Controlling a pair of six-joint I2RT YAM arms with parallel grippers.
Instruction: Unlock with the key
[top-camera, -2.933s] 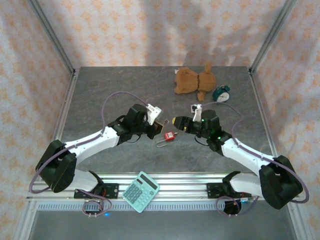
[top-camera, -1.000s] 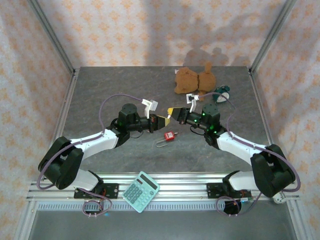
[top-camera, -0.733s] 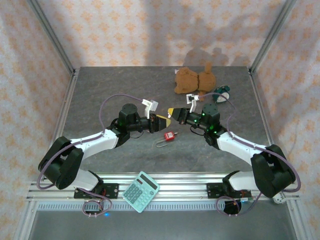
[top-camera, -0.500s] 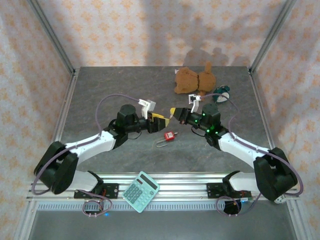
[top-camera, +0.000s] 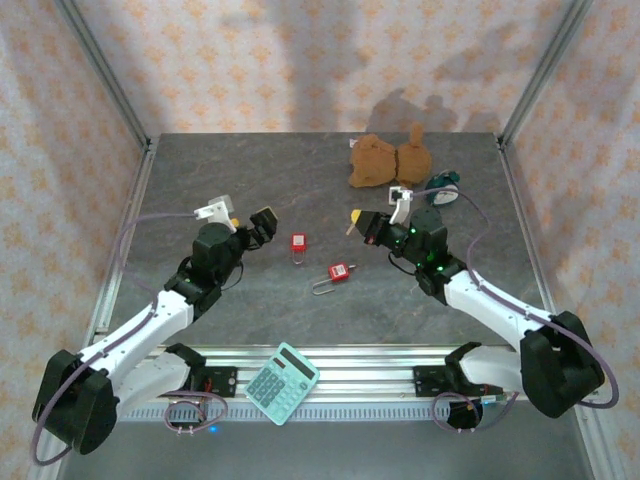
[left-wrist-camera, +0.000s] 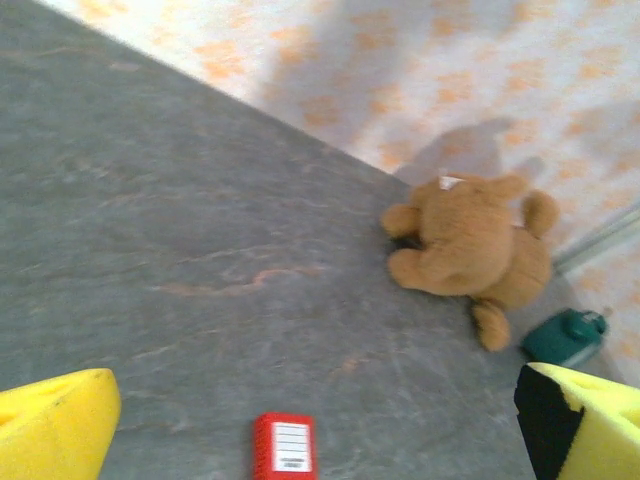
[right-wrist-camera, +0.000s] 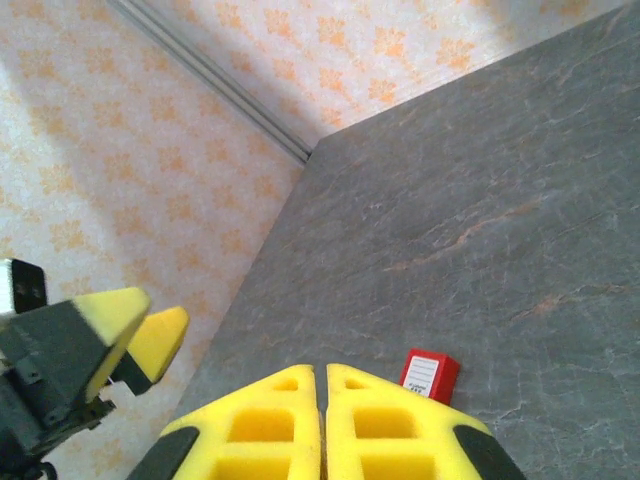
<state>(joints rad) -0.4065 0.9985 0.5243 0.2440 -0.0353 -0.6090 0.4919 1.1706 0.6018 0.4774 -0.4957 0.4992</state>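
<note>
One worry: our left gripper (top-camera: 250, 223) gapes wide, so the loose red padlock (top-camera: 298, 242) could skid, but our clamped right gripper (top-camera: 355, 218) holds the key.

walls (top-camera: 300, 60): orange-flower paper | tabletop (top-camera: 200, 170): grey stone | corner posts (top-camera: 105, 70): aluminium

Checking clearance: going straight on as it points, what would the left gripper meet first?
Likely the back wall, ahead of the open left gripper; depth is unclear.
</note>
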